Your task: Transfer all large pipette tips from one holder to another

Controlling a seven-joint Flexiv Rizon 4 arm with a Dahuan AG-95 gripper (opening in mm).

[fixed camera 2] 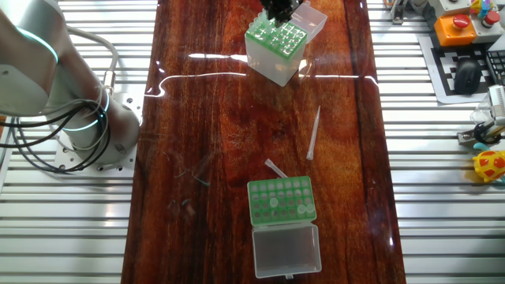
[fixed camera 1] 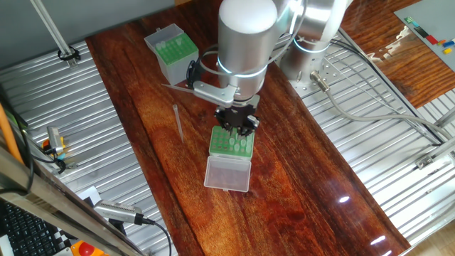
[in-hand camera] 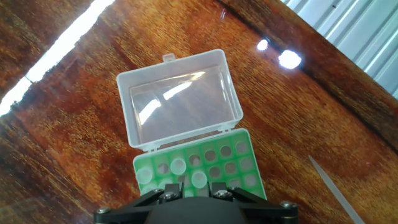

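My gripper (fixed camera 1: 236, 121) hangs just above a green rack (fixed camera 1: 231, 144), whose clear lid (fixed camera 1: 227, 173) lies open in front of it. In the hand view the rack (in-hand camera: 245, 165) holds several large pipette tips; one (in-hand camera: 199, 179) stands just ahead of the gap between my fingers. The gripper (in-hand camera: 195, 190) is open and holds nothing. From the other side the gripper (fixed camera 2: 278, 8) is over the same rack (fixed camera 2: 276, 39). Another translucent box (fixed camera 1: 170, 51) (fixed camera 2: 282, 199) stands apart, lid open, with a few tips in it. One loose tip (fixed camera 1: 178, 122) (fixed camera 2: 313, 132) (in-hand camera: 333, 186) lies on the wood between them.
Another loose tip (fixed camera 2: 276, 168) lies against the other box. The wooden table (fixed camera 1: 284, 185) is flanked by ribbed metal surfaces (fixed camera 1: 370, 142). The arm's base (fixed camera 2: 71, 118) and cables sit beside it. An emergency-stop button (fixed camera 2: 458, 28) and small toys (fixed camera 2: 489, 162) lie past the other edge.
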